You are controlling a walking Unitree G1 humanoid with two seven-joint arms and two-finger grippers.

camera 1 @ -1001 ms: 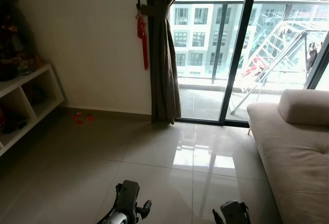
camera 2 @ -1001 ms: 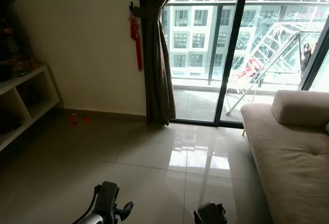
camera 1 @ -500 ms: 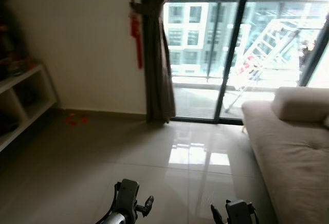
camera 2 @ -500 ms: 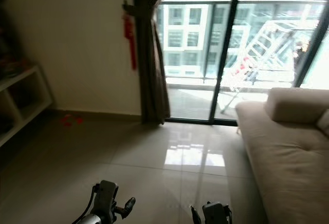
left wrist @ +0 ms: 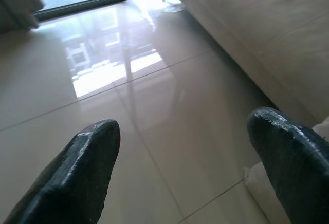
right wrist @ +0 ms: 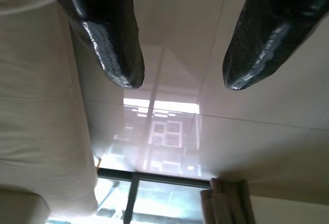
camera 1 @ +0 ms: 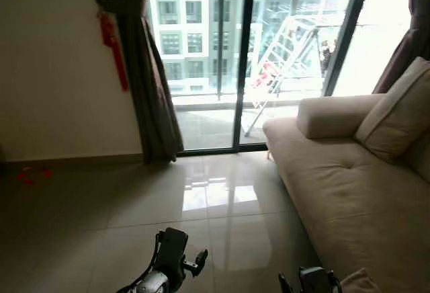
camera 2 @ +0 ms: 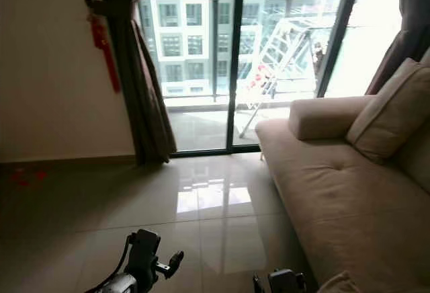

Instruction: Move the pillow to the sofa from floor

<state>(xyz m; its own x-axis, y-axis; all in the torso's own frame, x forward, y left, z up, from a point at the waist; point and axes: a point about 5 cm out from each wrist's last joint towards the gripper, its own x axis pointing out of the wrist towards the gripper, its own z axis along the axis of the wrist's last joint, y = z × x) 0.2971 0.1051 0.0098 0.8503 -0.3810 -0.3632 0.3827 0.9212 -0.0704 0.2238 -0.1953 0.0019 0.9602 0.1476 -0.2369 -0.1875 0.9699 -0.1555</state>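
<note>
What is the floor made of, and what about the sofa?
The floor looks like glossy ceramic or stone tile: thin grout lines, and the window reflects in it. The sofa looks like soft beige fabric, maybe suede-like: matte, with a tufted dimple.

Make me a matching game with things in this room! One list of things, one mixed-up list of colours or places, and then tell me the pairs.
Things:
1. tassel
2. curtain
3. sofa
4. left gripper

Colours, places or states:
A. beige, on the robot's right side of the room
B. red, hanging on the wall beside the window
C. open, black fingers spread above the shiny floor tiles
D. dark brown, tied back at the edge of the glass door

Right pairs: 1-B, 2-D, 3-A, 4-C
</note>
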